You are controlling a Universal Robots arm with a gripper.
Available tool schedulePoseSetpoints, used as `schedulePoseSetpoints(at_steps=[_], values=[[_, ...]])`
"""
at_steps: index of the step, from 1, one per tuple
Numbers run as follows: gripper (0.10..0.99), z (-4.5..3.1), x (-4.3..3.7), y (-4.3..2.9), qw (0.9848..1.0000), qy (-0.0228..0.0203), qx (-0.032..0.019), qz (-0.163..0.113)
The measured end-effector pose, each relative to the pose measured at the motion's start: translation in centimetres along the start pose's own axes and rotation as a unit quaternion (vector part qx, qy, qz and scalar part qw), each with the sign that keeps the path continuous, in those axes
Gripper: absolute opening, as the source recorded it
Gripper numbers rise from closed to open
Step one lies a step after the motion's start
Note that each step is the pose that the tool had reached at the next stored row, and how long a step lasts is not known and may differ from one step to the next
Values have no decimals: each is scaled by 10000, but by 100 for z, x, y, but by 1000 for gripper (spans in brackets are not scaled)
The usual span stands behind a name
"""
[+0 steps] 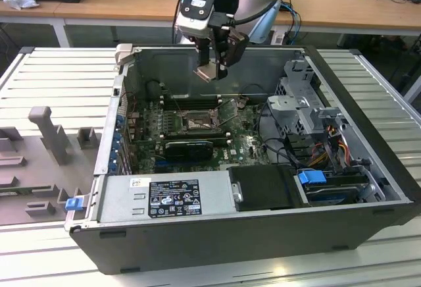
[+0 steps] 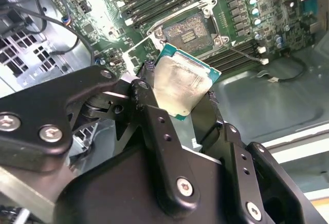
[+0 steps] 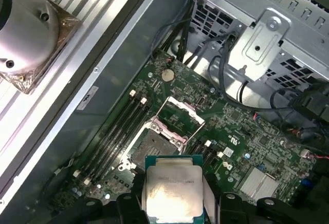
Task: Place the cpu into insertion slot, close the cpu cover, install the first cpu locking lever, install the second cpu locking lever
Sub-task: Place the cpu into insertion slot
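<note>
My gripper (image 1: 212, 68) hangs above the open computer case, shut on the cpu (image 1: 206, 72) by two opposite edges. The cpu (image 2: 183, 86) is a flat silver-topped square on a green base, also seen in the first wrist view (image 3: 172, 190) between the black fingers (image 2: 152, 112). Below it on the green board lies the insertion slot (image 1: 196, 124), a dark open square (image 2: 187, 29) in a metal frame (image 3: 150, 143). The cpu cover (image 3: 179, 115) stands swung up beside the slot (image 2: 138, 54), with its window showing. The cpu is well above the slot and apart from it.
Long black memory slots (image 3: 115, 131) run beside the socket. A black graphics card (image 1: 187, 147) lies in front of it. A metal drive cage (image 1: 302, 103) with cables (image 1: 276, 135) fills the exterior view's right, and a power supply (image 1: 164, 198) sits at the front. Grey fixtures (image 1: 49, 132) stand outside the case.
</note>
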State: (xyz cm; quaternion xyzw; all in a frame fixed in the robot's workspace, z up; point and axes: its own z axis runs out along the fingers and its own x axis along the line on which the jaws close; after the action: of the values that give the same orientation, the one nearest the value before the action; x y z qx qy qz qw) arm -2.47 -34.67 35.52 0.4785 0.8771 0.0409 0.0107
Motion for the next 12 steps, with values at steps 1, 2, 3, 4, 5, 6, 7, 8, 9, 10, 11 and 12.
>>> schedulePoseSetpoints(at_steps=[1,2,3,4,5,6,7,8,9,10,11,12], values=[[529,1,0,0,10000,-5,-1,59],[529,2,0,0,9999,-11,-3,136],[529,4,0,0,9998,-16,-4,199],[529,6,0,0,9994,-27,-7,331],[529,8,0,-1,9991,-34,-8,412],[529,10,0,-1,9989,-38,-10,471],[529,12,0,-1,9986,-43,-11,527],[529,14,0,-1,9981,-51,-13,620],[529,16,0,-1,9975,-58,-14,711],[529,17,0,-1,9970,-63,-16,766],[529,18,0,-2,9966,-67,-16,820],[529,20,0,-2,9957,-76,-19,923]])
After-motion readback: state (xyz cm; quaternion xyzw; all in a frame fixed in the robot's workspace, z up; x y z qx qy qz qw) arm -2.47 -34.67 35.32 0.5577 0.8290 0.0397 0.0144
